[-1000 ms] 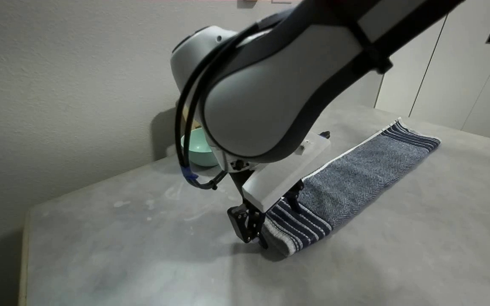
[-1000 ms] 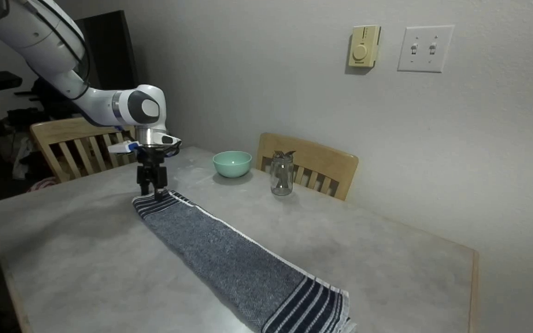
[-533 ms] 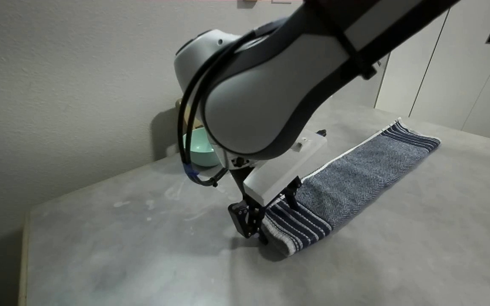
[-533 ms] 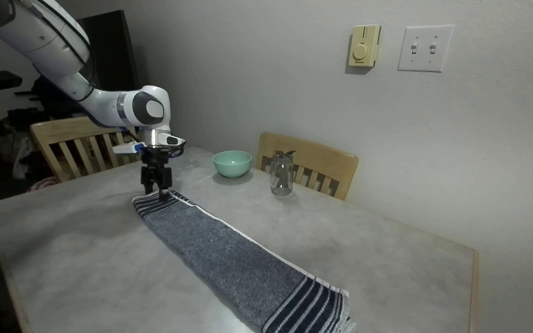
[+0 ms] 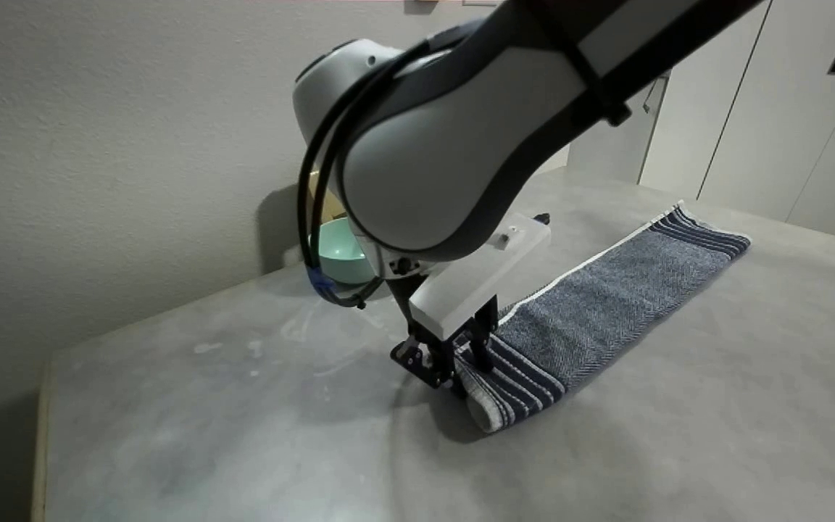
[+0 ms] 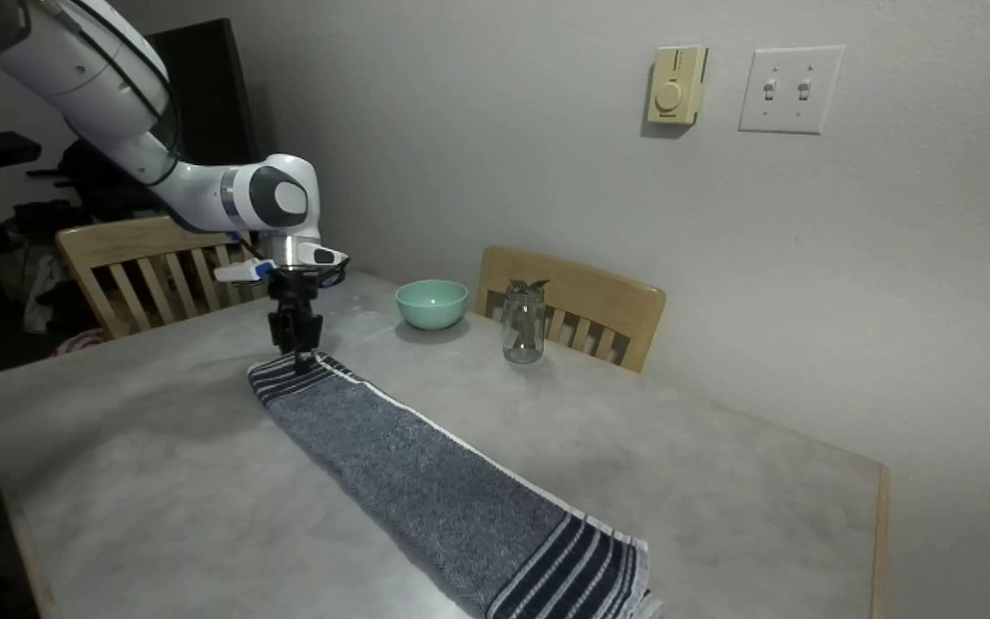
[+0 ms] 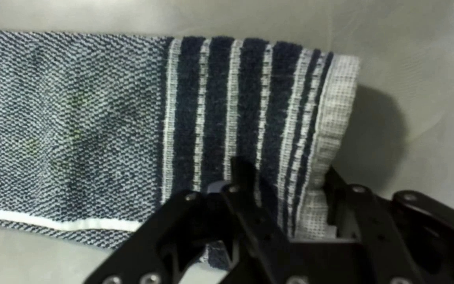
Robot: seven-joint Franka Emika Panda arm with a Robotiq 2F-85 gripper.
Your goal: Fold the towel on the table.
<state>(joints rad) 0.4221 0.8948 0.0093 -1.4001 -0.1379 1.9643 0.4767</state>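
The blue-grey towel point(image 6: 443, 481) lies stretched out long and narrow on the light grey table point(image 6: 718, 481), with dark bands and thin white stripes at both ends. My gripper point(image 7: 288, 173) points down at one striped end, near a corner. In the wrist view one finger stands over the stripes and the opposite one is against the pale hem, which bends inward there. The jaws are partly closed but still apart, with the towel's end between them; no firm pinch shows. In an exterior view the gripper point(image 5: 472, 378) sits low at this end, its fingertips partly hidden.
A teal bowl point(image 6: 431, 305) and a glass jar point(image 6: 523, 331) holding cutlery stand near the wall side of the table. Wooden chairs point(image 6: 581, 284) are set beyond the table's edge. A wall point(image 5: 135, 145) rises behind the table.
The jaws have drawn closer together, the outer finger moving in to the towel's hem. That end has shifted slightly inward. The arm has moved slightly; the rest of the towel lies as before.
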